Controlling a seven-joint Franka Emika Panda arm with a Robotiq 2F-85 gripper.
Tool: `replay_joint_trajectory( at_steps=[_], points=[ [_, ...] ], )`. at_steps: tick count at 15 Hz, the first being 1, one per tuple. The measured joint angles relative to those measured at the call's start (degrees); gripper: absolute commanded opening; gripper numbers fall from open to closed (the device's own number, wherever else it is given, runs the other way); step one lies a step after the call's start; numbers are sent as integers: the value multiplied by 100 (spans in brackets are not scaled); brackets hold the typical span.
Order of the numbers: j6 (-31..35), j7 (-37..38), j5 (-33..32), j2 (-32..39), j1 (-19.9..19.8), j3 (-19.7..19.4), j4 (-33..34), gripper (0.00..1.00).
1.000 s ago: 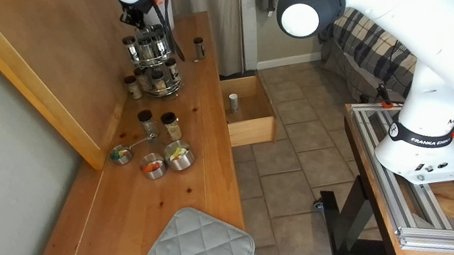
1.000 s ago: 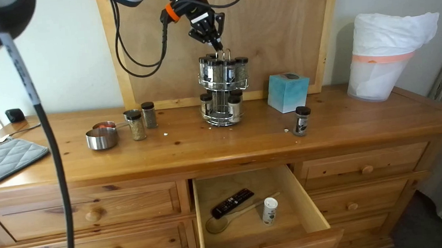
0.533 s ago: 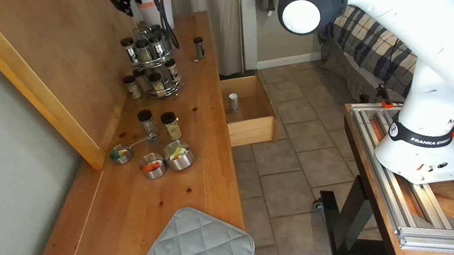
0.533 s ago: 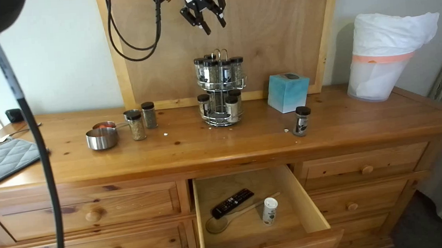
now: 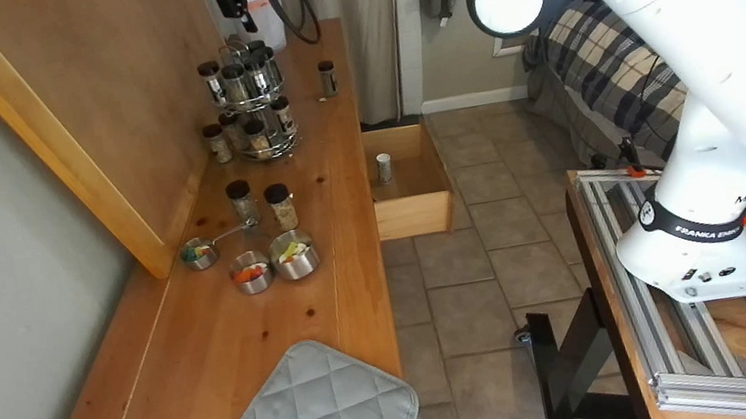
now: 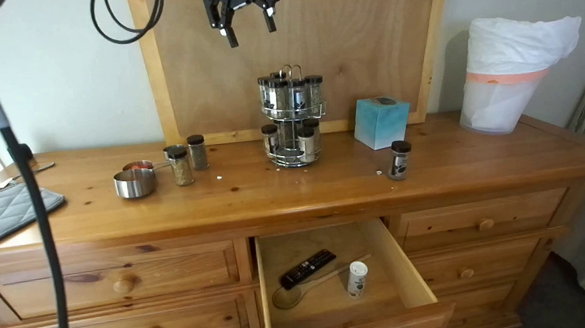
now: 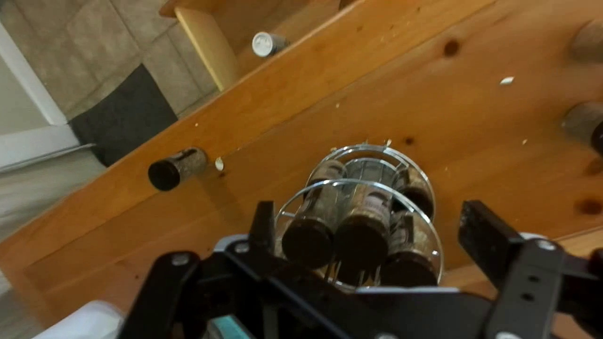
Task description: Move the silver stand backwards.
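Observation:
The silver stand (image 6: 297,159) is a two-tier wire rack full of dark-capped spice jars, upright on the wooden dresser top near the back board. Wire loops (image 6: 291,70) rise from its top. My gripper (image 6: 253,37) hangs in the air above it, a little to its left in that exterior view, touching nothing. Its two fingers stand wide apart with nothing between them. In the wrist view the stand's upper ring (image 7: 372,182) and several jars show below and between the spread fingertips of the gripper (image 7: 369,207). Another exterior view shows the gripper (image 5: 248,25) only partly.
A loose jar (image 5: 217,145) stands between the stand and the wooden board (image 6: 356,46). Right of the stand are a blue tissue box (image 6: 382,121), a single jar (image 6: 398,161) and a white bin (image 6: 494,98). Metal cups (image 6: 135,184) sit left. A drawer (image 6: 334,315) is pulled out.
My gripper has let go of the stand's top loops, opened wide, and moved up and to the left in an exterior view. The stand shifted slightly as it was released, then stayed still.

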Motion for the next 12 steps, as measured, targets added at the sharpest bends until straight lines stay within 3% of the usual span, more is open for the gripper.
replay_joint_trajectory(
  at_steps=[4, 12],
  points=[
    [-569, -567, 220, -313, -201, 434, 1, 100],
    [-709, -1618, 644, -1090, -526, 950, 26, 100]
  ],
)
